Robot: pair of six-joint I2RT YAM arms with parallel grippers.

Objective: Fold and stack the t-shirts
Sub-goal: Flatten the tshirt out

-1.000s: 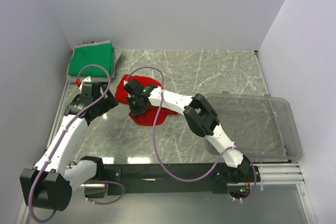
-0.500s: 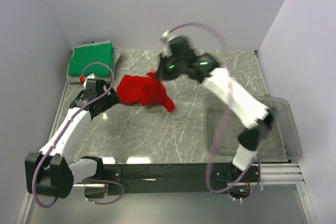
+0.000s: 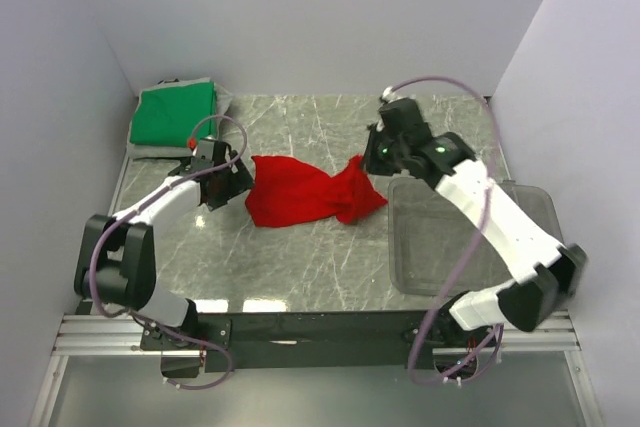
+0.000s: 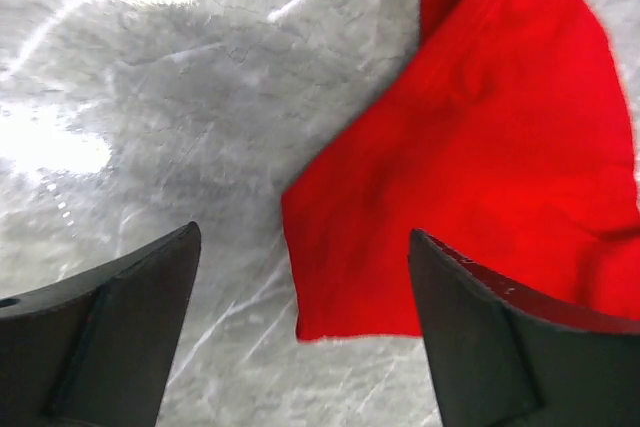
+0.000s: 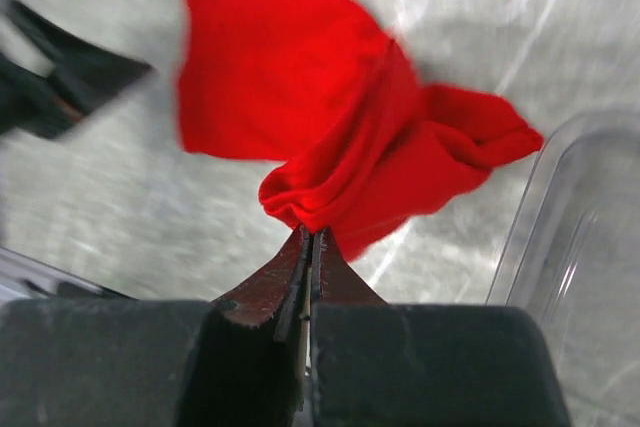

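Okay, table [image 3: 330, 247]: grey marble-look top with white veins; glare patches in my left wrist view.
Room: plain white walls [image 3: 300, 17] on three sides, black rail [image 3: 320, 327] along the near edge.
Red t-shirt [image 3: 295, 202]: bright red, no print, unfolded and bunched. It is drawn out in a strip across the middle of the table, left to right. The left end lies flat; the right end is gathered into a wad and lifted off the top.
Green t-shirt [image 3: 175, 112]: bright green, no print, folded into a neat rectangle. It sits in the far left corner of the table by the walls, well apart from the red one.
Bin [image 3: 545, 247]: clear plastic, rounded corners, on the right side of the table just beside the red t-shirt's right end. The marble shows through its floor.
Left fingers [image 3: 230, 184]: spread wide, holding nothing, low over the table at the red t-shirt's left edge. A corner of the cloth lies between them and touches neither, as far as I can see.
Right fingers [image 5: 308, 252]: pinched fully together on a fold of the red t-shirt's bunched end, with cloth hanging from the tips. They are over the table by the bin's far left corner.
Stack: not made; the two t-shirts lie apart.
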